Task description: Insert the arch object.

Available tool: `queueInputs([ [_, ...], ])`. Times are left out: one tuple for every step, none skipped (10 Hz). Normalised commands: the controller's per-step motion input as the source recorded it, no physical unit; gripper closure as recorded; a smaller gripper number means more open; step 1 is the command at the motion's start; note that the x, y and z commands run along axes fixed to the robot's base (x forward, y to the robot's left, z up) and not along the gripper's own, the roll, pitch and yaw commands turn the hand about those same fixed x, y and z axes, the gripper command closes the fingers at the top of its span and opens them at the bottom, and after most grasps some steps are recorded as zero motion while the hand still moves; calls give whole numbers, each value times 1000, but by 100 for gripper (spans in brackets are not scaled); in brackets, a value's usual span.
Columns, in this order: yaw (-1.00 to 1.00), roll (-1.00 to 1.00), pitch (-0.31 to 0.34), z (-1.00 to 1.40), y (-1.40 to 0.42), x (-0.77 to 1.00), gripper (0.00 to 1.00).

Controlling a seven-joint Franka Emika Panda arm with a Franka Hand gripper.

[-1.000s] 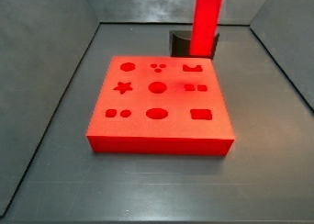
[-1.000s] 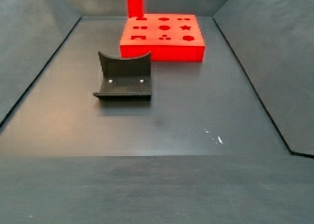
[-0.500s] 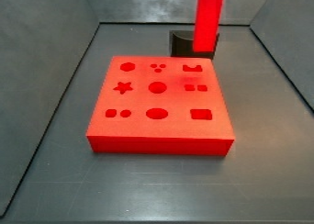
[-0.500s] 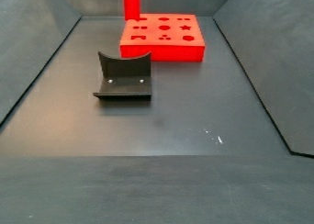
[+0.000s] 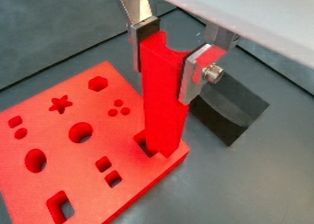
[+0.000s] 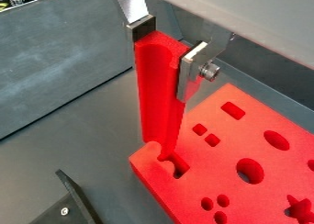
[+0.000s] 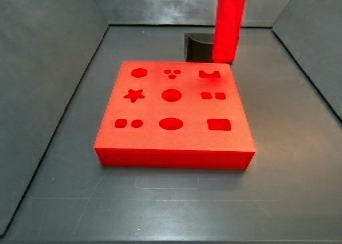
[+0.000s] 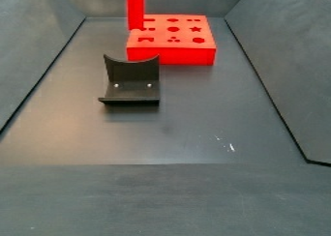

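My gripper (image 5: 170, 53) is shut on the top of the arch object (image 5: 162, 99), a long bright-red bar held upright. Both wrist views show the bar (image 6: 156, 90) between the silver fingers. Its lower end is at the arch-shaped hole (image 6: 172, 162) near a corner of the flat red board (image 5: 73, 173). I cannot tell whether the end is inside the hole. In both side views the bar (image 7: 230, 23) (image 8: 135, 8) shows above the board (image 7: 174, 138) (image 8: 175, 48); only the gripper's fingertips just show at the top edge of one, and in the other the gripper is out of frame.
The dark fixture (image 8: 130, 80) stands on the grey floor beside the board, seen behind it in a side view (image 7: 198, 46) and close to the bar in a wrist view (image 5: 233, 113). Grey walls (image 6: 61, 53) enclose the floor.
The bar has shifted slightly sideways along the board's edge and sits a little lower over the corner hole. The board and fixture have not moved.
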Motion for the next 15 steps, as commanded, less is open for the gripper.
queueInputs([
  [-29,169,0,-186,-91,0,100],
  [-211,230,0,-197,-134,49,100],
  [-266,157,7,-163,-86,57,100],
  [-209,7,0,-180,-11,0,100],
  [-157,-84,-23,-197,0,-43,100],
  [-189,-120,-24,-163,0,-34,100],
  [-131,-176,-4,-151,0,0,100],
  [-31,-241,-20,-89,0,0,100],
  [-23,-206,-29,-103,0,-9,100],
  [-66,-133,-26,-109,0,-91,100],
  [-71,-44,-19,-157,0,-66,100],
  [-63,0,-11,-174,0,-83,100],
  [-143,4,-21,-131,0,-211,100],
  [-154,0,-30,-109,0,-214,100],
  [-131,-113,-54,-83,0,-169,100],
])
